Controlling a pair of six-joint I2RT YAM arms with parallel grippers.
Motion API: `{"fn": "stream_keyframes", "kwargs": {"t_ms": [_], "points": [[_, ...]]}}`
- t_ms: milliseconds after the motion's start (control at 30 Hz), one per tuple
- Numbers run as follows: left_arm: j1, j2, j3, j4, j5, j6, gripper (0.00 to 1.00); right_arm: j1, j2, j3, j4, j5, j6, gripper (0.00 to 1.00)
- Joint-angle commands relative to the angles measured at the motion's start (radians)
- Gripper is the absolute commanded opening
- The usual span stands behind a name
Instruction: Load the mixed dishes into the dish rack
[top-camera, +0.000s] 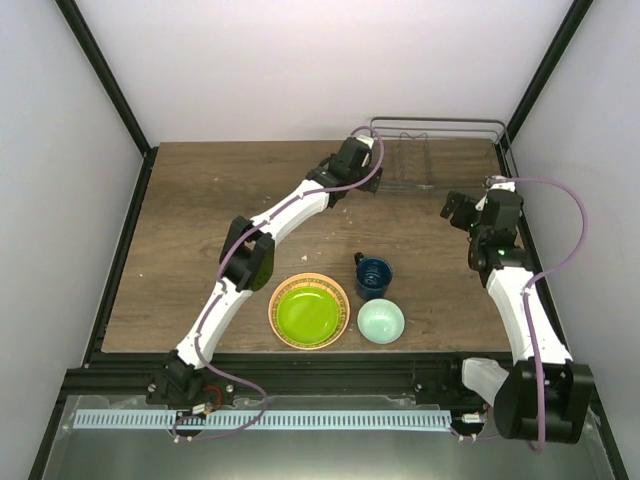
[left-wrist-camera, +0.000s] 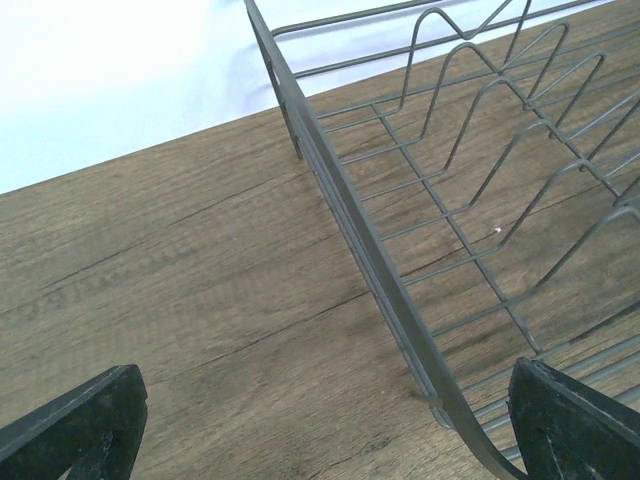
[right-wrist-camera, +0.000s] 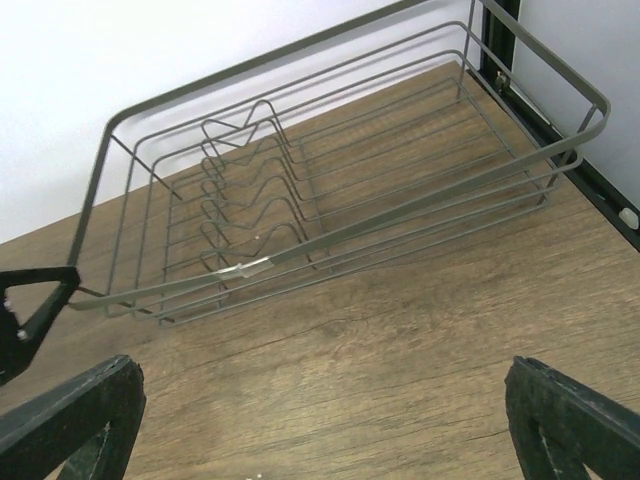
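The dish rack (top-camera: 440, 152) is a dark wire basket at the back right, with no dishes in it. A lime-green plate (top-camera: 306, 312) lies on an orange woven plate (top-camera: 342, 300) at the front. The dark blue mug (top-camera: 373, 277) and the pale mint bowl (top-camera: 381, 321) stand to their right. My left gripper (top-camera: 368, 152) is open at the rack's left end. In the left wrist view the rack's rim (left-wrist-camera: 345, 215) runs between its fingers (left-wrist-camera: 575, 420), close to the right one. My right gripper (top-camera: 458, 210) is open and empty over bare table just in front of the rack (right-wrist-camera: 330, 190).
The wooden table (top-camera: 200, 220) is bounded by black frame posts at both sides and a white back wall. The rack sits close to the right frame edge (right-wrist-camera: 600, 195). The left gripper's finger tip (right-wrist-camera: 30, 305) shows at the left of the right wrist view.
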Motion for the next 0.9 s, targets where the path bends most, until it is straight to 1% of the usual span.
{"fn": "stream_keyframes", "kwargs": {"t_ms": [0,133,200,300,400,500,633,700,800,867], "points": [[0.016,-0.008,-0.062,-0.127,-0.07,0.02,1.0,0.012,0.067,0.051,0.067,0.055,-0.001,1.0],[0.025,-0.037,-0.107,-0.122,-0.086,0.025,1.0,0.011,0.172,0.121,0.103,0.111,-0.027,1.0],[0.03,-0.061,-0.139,-0.104,-0.085,0.023,1.0,0.011,0.232,0.156,0.151,0.101,-0.05,1.0],[0.028,-0.133,-0.229,-0.025,-0.042,0.033,1.0,0.011,0.343,0.249,0.177,0.073,-0.077,1.0],[0.024,-0.221,-0.336,0.103,0.023,0.038,1.0,0.011,0.459,0.361,0.164,0.04,-0.099,1.0],[0.024,-0.276,-0.381,0.147,0.071,0.037,1.0,0.011,0.577,0.455,0.163,0.029,-0.131,1.0],[0.022,-0.321,-0.396,0.132,0.058,0.05,1.0,0.012,0.708,0.58,0.152,0.004,-0.158,1.0],[0.023,-0.359,-0.431,0.139,0.037,0.055,1.0,0.011,0.775,0.639,0.143,-0.016,-0.164,1.0],[0.029,-0.45,-0.528,0.182,0.013,0.049,1.0,0.012,0.882,0.738,0.108,-0.048,-0.157,1.0],[0.039,-0.529,-0.63,0.218,0.016,0.037,1.0,0.013,0.944,0.802,0.093,-0.07,-0.144,1.0]]}}
